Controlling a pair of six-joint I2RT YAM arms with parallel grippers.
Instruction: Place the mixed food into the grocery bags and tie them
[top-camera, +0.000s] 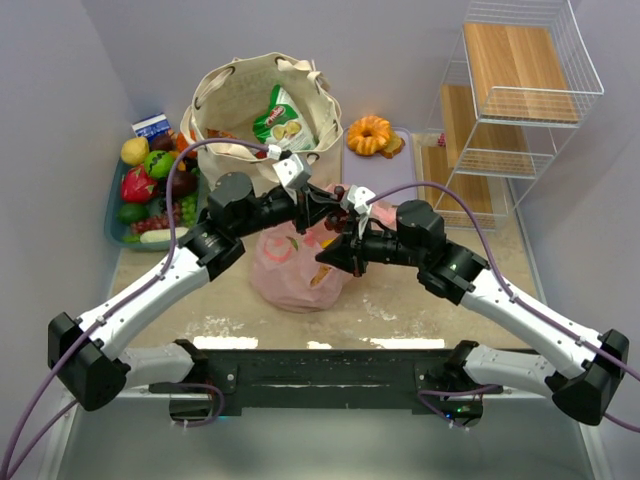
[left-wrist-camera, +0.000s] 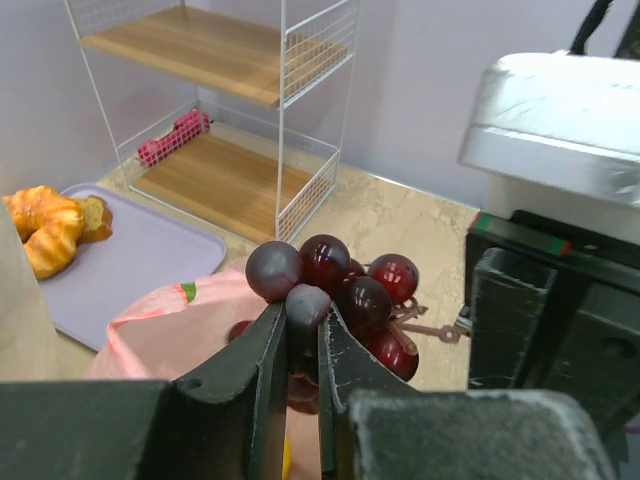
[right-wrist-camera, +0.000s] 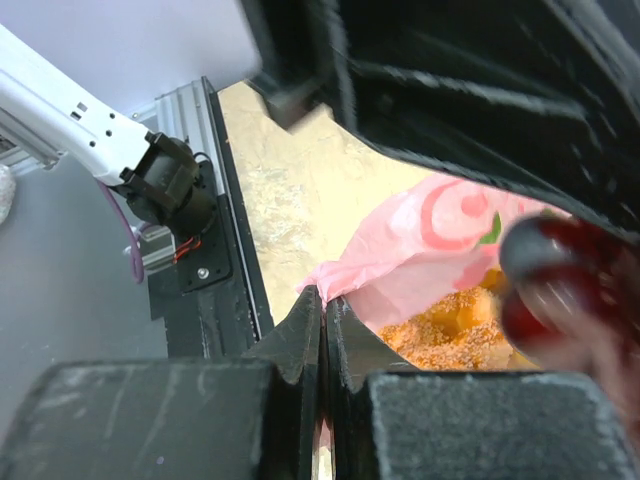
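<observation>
The pink plastic bag (top-camera: 285, 268) lies mid-table under both grippers. My left gripper (top-camera: 325, 205) is shut on a bunch of dark red grapes (left-wrist-camera: 345, 280) and holds it just above the bag's mouth (left-wrist-camera: 170, 320). My right gripper (right-wrist-camera: 325, 305) is shut on the pink bag's rim (right-wrist-camera: 440, 240) and holds it up. A sugared golden pastry (right-wrist-camera: 450, 320) lies inside. The grapes (right-wrist-camera: 560, 270) hang blurred at the right of the right wrist view. The cream canvas tote (top-camera: 240, 100) stands behind with a green snack packet (top-camera: 282, 118) in it. The orange ring cake (top-camera: 369, 134) sits on a lavender tray (top-camera: 385, 170).
A teal bin of toy fruit (top-camera: 150, 190) stands at the back left beside the tote. A white wire rack with wooden shelves (top-camera: 510, 90) stands at the back right; it also shows in the left wrist view (left-wrist-camera: 230, 120). The two grippers are close together over the bag.
</observation>
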